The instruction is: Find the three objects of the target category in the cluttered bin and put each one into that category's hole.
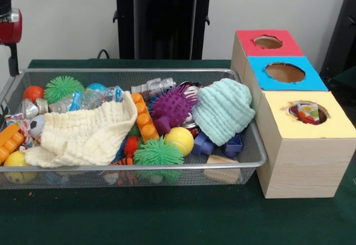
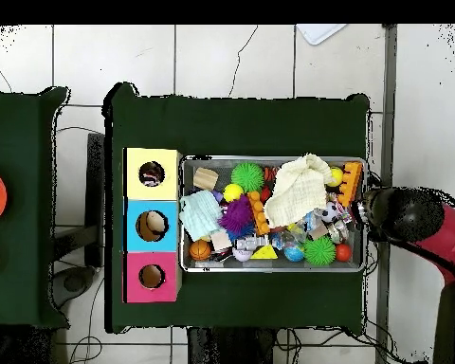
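While the arm [image 2: 416, 216] hangs off the bin's left end, its claw is not holding anything, but whether it is open cannot be told.

Nearest: wire bin [image 1: 167, 168] on green cloth. Inside its near wall, left to right: yellow ball [image 1: 15, 158], cream cloth [image 1: 83, 136], green spiky ball [image 1: 158, 152], smooth yellow ball [image 1: 179, 140], wooden block [image 1: 221, 160].

Middle: orange brick strip [image 1: 143, 117], purple spiky ball [image 1: 172, 105], pale green cloth [image 1: 223, 111] draped at the right end.

Far wall: orange ball [image 1: 33, 93], second green spiky ball [image 1: 64, 88], clear plastic pieces, metal part [image 1: 153, 86].

Right of bin: three boxes with holes, yellow [image 1: 305, 113] nearest, blue [image 1: 285, 72], red [image 1: 268, 42] farthest. The yellow one already holds something colourful.

Target category: not evident; the wanted objects probably lie in the bin, some perhaps under cloth.

Risks: both cloths cover items and may snag or lift with a grab; round balls may roll away; tight packing may cause a double pick.
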